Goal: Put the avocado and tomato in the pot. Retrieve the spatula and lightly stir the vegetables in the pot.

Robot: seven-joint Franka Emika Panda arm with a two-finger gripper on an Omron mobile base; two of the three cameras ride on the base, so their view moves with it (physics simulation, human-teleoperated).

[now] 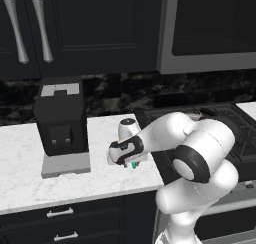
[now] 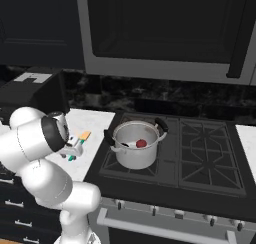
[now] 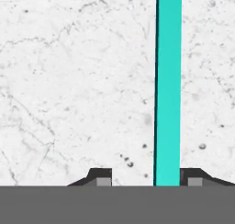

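Observation:
The spatula (image 3: 168, 85) lies on the white marble counter, its long teal handle running up the hand view. My gripper (image 3: 147, 179) is open low over it, one fingertip on each side of the handle. The handle sits close against the right fingertip (image 3: 195, 178), with a wide gap to the other. From the right base view the yellow-orange head (image 2: 85, 135) pokes out beside my gripper (image 2: 75, 147), left of the stove. The silver pot (image 2: 135, 155) stands on the front left burner with the dark red tomato (image 2: 141, 143) inside. The avocado cannot be made out.
A black coffee machine (image 1: 61, 120) stands on the counter left of my hand. The black stove (image 2: 200, 153) begins just right of the spatula. A microwave (image 2: 170, 33) hangs above the stove, and dark cabinets (image 1: 80, 28) hang over the counter.

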